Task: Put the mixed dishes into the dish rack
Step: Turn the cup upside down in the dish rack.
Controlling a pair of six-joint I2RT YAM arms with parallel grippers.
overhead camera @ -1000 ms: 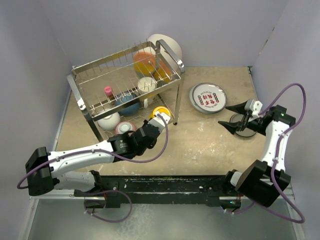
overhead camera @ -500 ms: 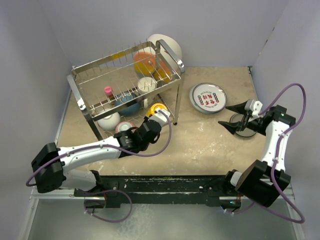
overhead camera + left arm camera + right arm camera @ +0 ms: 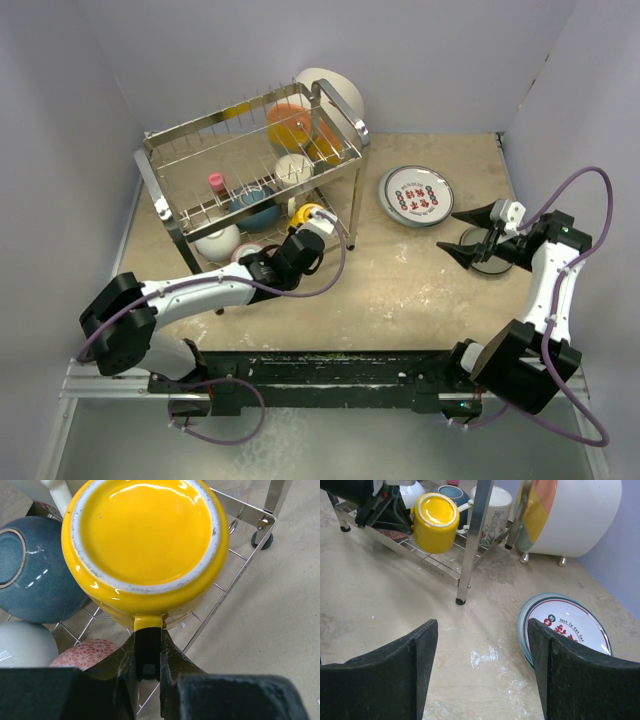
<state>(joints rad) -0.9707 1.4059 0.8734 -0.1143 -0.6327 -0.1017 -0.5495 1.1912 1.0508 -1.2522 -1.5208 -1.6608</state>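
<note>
Left wrist — left hand [image 3: 148, 652] pinches yellow cup [image 3: 145, 550] by handle.

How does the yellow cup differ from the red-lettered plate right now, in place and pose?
The yellow cup is clamped by its handle in the left gripper at the dish rack's lower tier; the red-lettered plate lies ungripped, apart from the rack. The cup is tipped, base showing; the plate lies flat, face up. Both are glossy dishes.

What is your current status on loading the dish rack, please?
Left gripper shut on yellow cup handle, cup at dish rack lower tier. Right gripper open, empty. Red-lettered plate on table.
</note>
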